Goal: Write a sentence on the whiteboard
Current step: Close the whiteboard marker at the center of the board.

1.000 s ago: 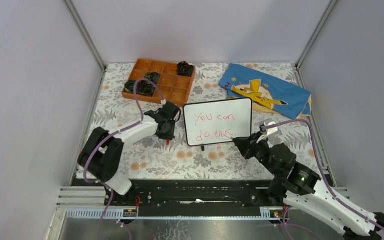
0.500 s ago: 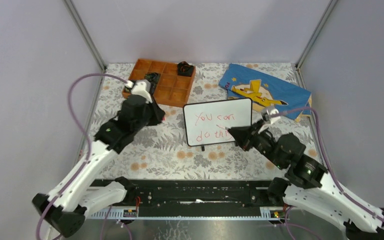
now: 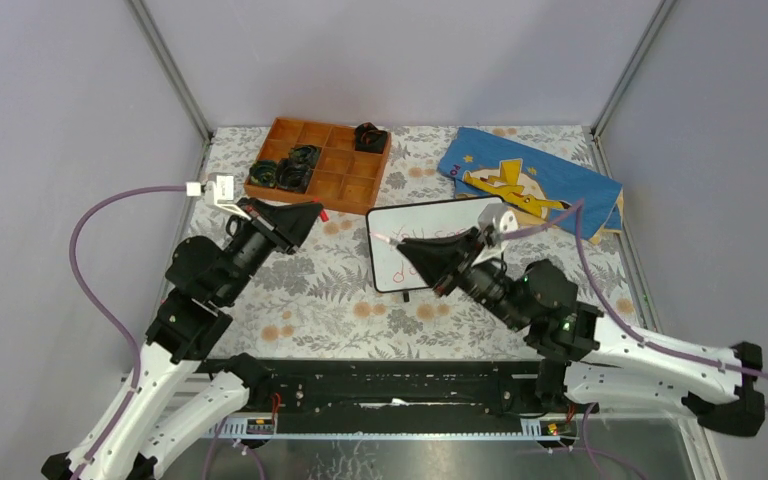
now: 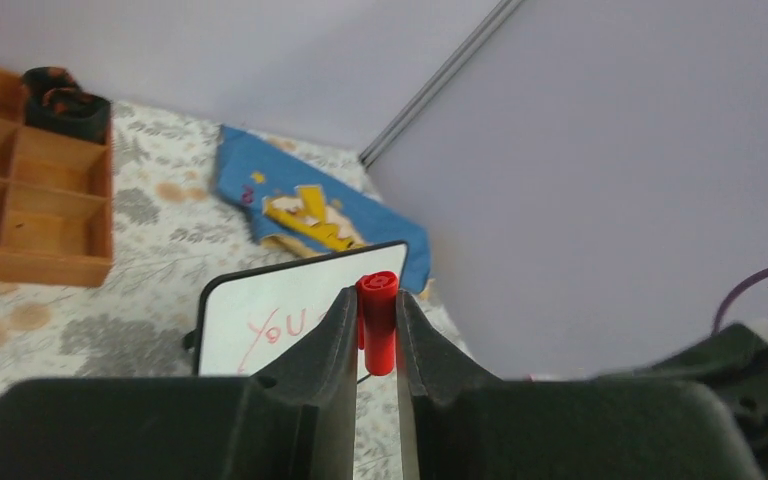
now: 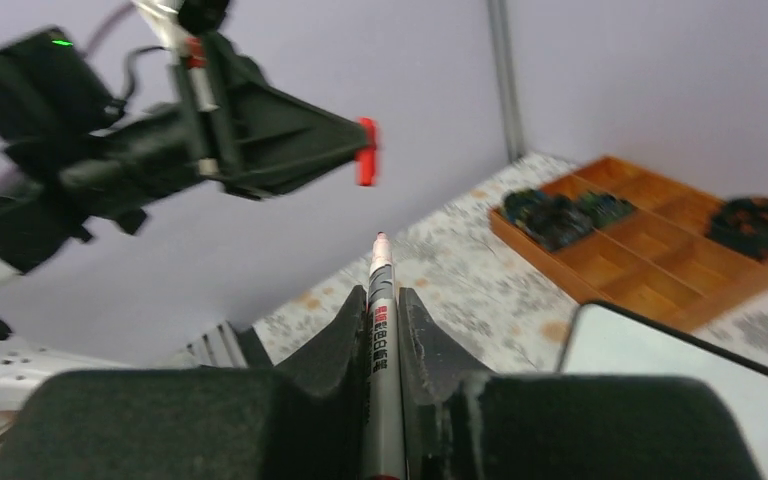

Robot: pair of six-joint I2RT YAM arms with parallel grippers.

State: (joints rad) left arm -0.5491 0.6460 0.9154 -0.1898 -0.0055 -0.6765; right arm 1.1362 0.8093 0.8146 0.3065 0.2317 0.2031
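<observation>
The whiteboard (image 3: 480, 215) stands mid-table, its middle hidden by my right arm. It also shows in the left wrist view (image 4: 260, 300), where only the red "You" of the sentence (image 4: 272, 325) shows. My right gripper (image 3: 407, 246) is shut on a grey marker (image 5: 381, 320) and holds it raised over the board's left part, tip pointing left. My left gripper (image 3: 310, 212) is shut on the red marker cap (image 4: 378, 320), raised left of the board and pointing right. In the right wrist view the cap (image 5: 365, 165) hangs a short gap beyond the marker tip.
An orange compartment tray (image 3: 345, 185) with dark coiled items stands at the back left. A blue cloth with a yellow figure (image 3: 530, 185) lies at the back right. Grey walls close in both sides. A floral mat (image 3: 310, 300) covers the table.
My left arm has risen from beside the board and turned its cap rightward. My right gripper has lifted the marker off the board's lower right and swung left, tip facing the cap.
</observation>
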